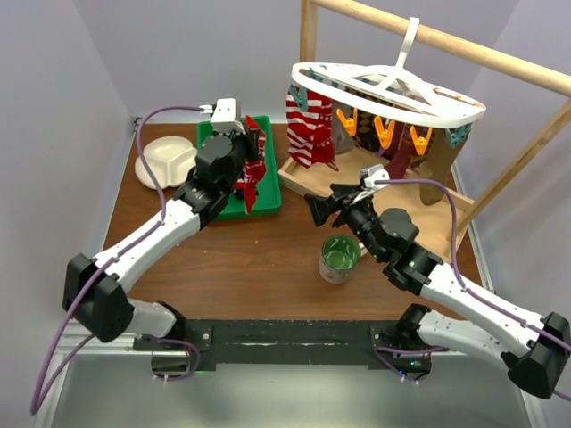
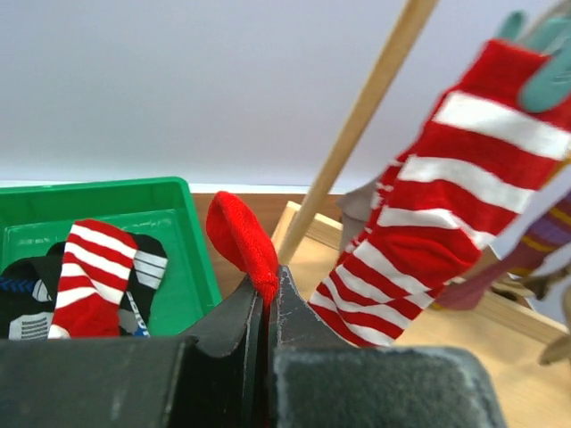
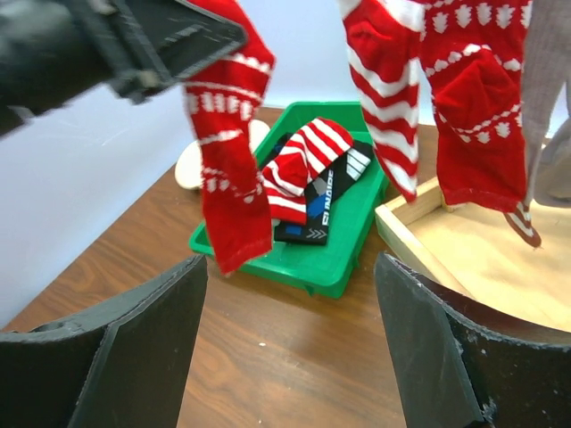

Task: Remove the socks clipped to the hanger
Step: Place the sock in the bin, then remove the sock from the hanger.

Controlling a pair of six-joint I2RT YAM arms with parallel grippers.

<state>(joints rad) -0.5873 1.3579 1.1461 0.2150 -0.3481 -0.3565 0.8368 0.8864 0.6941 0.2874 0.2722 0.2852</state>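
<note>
In the left half of the top view, the left gripper is clamped on a red fabric sock with white patterning, which hangs above a green plastic tray holding 3 socks. The right gripper, mid-frame, has its fingers wide apart with nothing between them. At upper right, the white plastic oval hanger carries a clipped red-and-white striped sock among others.

text: none legible | black sock: white lettering, too blurred
</note>
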